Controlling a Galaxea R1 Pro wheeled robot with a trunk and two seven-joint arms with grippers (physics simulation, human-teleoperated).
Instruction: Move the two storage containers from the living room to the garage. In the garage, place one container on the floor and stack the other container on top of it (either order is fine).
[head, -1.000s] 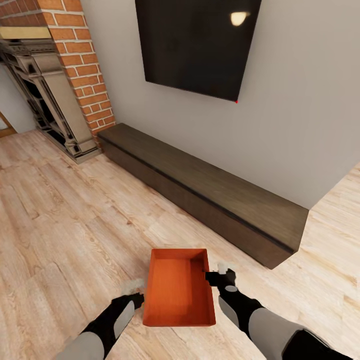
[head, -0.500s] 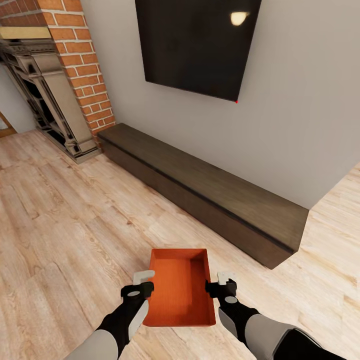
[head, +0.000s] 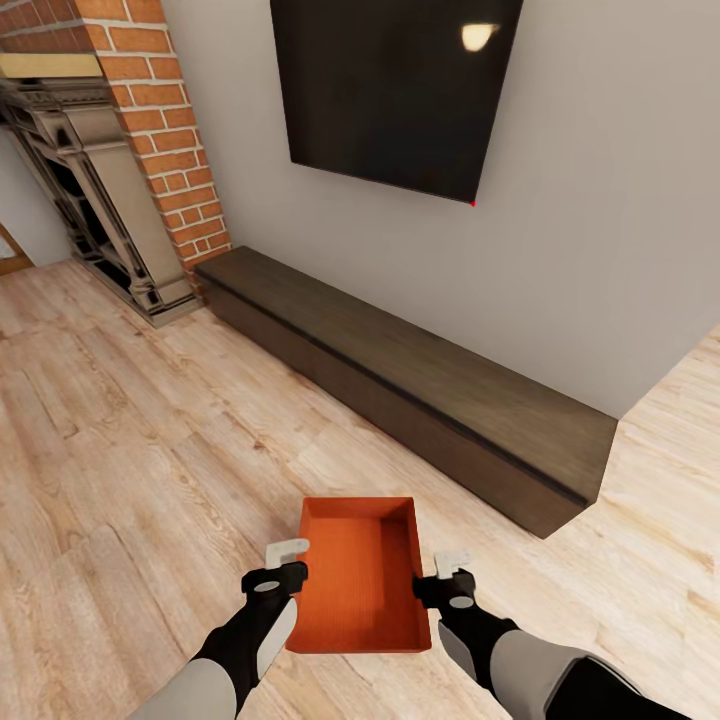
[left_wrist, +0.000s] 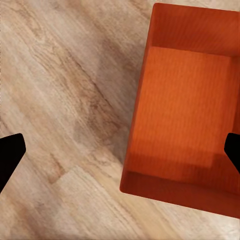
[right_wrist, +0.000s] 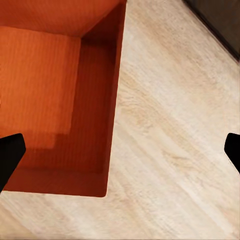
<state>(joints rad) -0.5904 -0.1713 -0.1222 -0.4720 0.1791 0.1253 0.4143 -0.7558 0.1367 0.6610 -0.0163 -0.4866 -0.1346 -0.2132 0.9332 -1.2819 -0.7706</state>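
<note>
One storage container (head: 360, 575), orange-red and open-topped, resting on the light wood plank floor (head: 130, 440) of the living room, well short of the long dark cabinet (head: 420, 385) along the wall. Flanked on both long sides: left gripper (head: 285, 563) over the left wall, right gripper (head: 447, 575) just beside the right wall. Both spread wide in the wrist views, one fingertip over the bin, the other over bare planks, so straddling the walls without yet holding. Judged as the pickup step; next, lowering over each rim, closing, then lifting level. Count: one container, two grippers, one cabinet, one black TV (head: 395, 90), one brick fireplace (head: 110, 170).
</note>
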